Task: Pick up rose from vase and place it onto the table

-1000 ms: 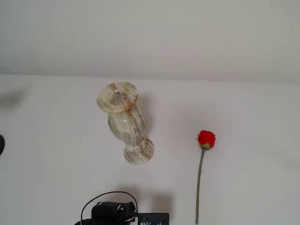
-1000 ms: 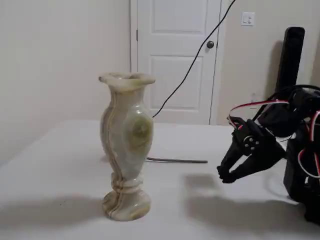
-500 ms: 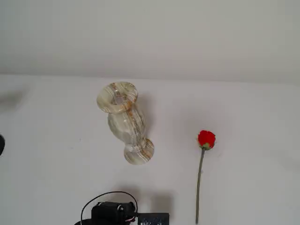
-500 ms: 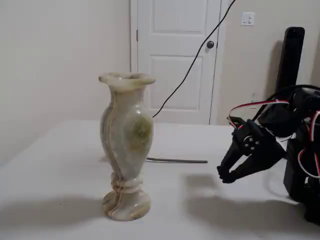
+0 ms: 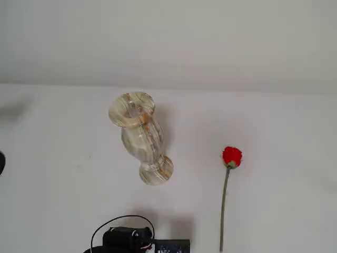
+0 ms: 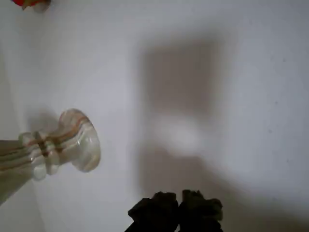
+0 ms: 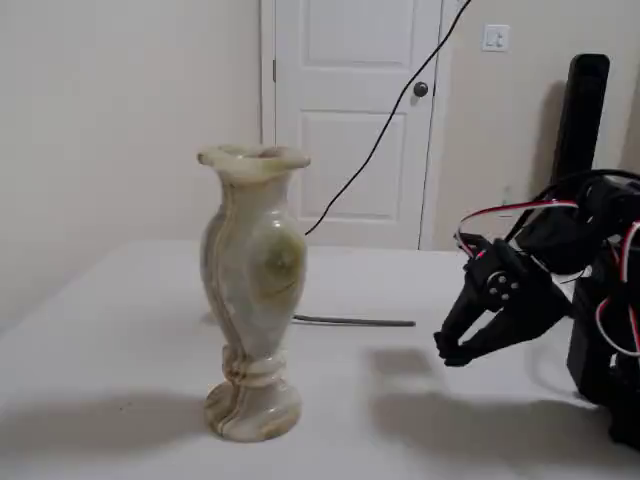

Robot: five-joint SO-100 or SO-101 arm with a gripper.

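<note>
The rose (image 5: 231, 157) lies flat on the table (image 5: 63, 184), out of the vase (image 5: 140, 138) and well apart from it. In a fixed view from above, its red bud sits to the right of the vase and its thin stem runs straight down toward the lower edge of the picture. In a fixed view from the side, only the stem (image 7: 352, 321) shows, as a thin grey line lying on the tabletop behind the vase. In the wrist view a sliver of the red bud (image 6: 29, 3) peeks in at the upper left corner.

The vase (image 7: 251, 290) stands upright on its round foot, its flared mouth empty as seen from above. The wrist view catches its foot and lower body (image 6: 58, 147) at the left edge.

The gripper (image 7: 446, 349) hangs just above the table (image 7: 400, 400) to the right of the vase in the side view, apart from both vase and rose, its dark fingers pressed together with nothing between them. The wrist view shows the two fingertips (image 6: 166, 205) meeting at the bottom edge, a soft shadow on the white surface above them.

A black cable (image 7: 385, 110) hangs down in front of a white door (image 7: 345, 110) in the background.
</note>
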